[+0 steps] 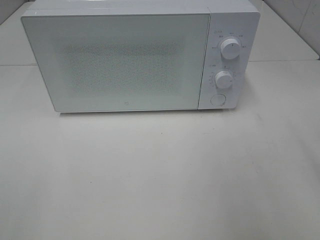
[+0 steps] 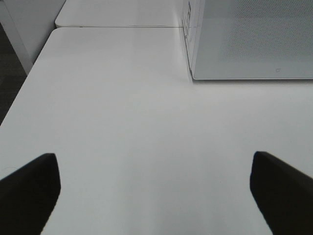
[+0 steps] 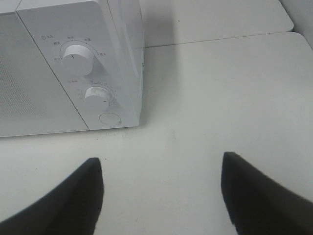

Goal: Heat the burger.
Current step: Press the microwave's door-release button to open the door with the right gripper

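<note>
- The left gripper [image 2: 152,155] has its jaws spread wide, with nothing but bare table [image 2: 122,107] between them.
- Its two dark fingers [image 2: 29,191] sit far apart above the tabletop; whether they touch it cannot be told.
- The microwave [image 2: 254,39] stands ahead of these jaws, beyond the tips and off toward the robot's right; only its near corner and part of the door [image 2: 259,44] show from here.
- The right gripper [image 3: 161,157] also has its jaws apart and holds nothing; table shows in the gap.
- Ahead of these jaws and toward the robot's left is the microwave's control side: the upper knob [image 3: 78,58], the lower knob [image 3: 96,97] under it, and a round button [image 3: 109,119] lowest of all.
- All three controls are well apart from the right fingertips.
- The microwave's door [image 1: 117,62] is shut, flush with the front, and its patterned glass shows nothing inside.
- The burger shows in no view, so where it lies relative to either pair of jaws cannot be told.
</note>
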